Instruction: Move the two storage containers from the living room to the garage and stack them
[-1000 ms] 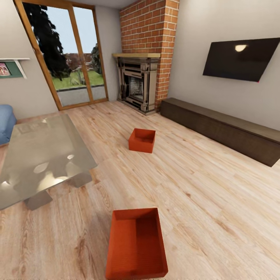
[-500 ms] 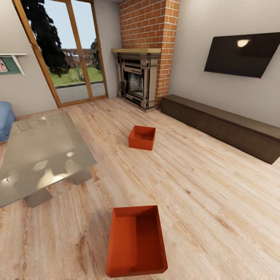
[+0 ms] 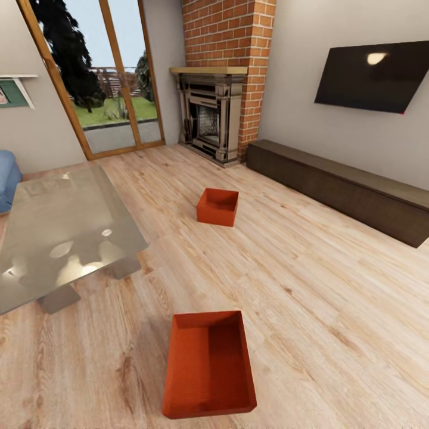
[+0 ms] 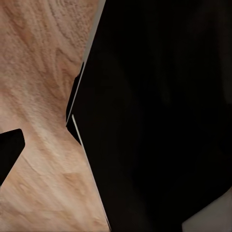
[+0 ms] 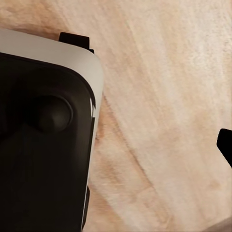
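The near container [image 3: 208,363] is sitting open-side up on the plank floor [image 3: 333,286], long axis running away from the robot. The far container [image 3: 217,207] is resting beyond it, before the fireplace [image 3: 211,122], slightly turned. Both grippers are open.

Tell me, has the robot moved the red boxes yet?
Nothing is done so far. The near container and the far container both sit empty on the living room's wood-plank floor, apart from each other. Neither is in hand. Left to do: carry both to the garage and stack them.
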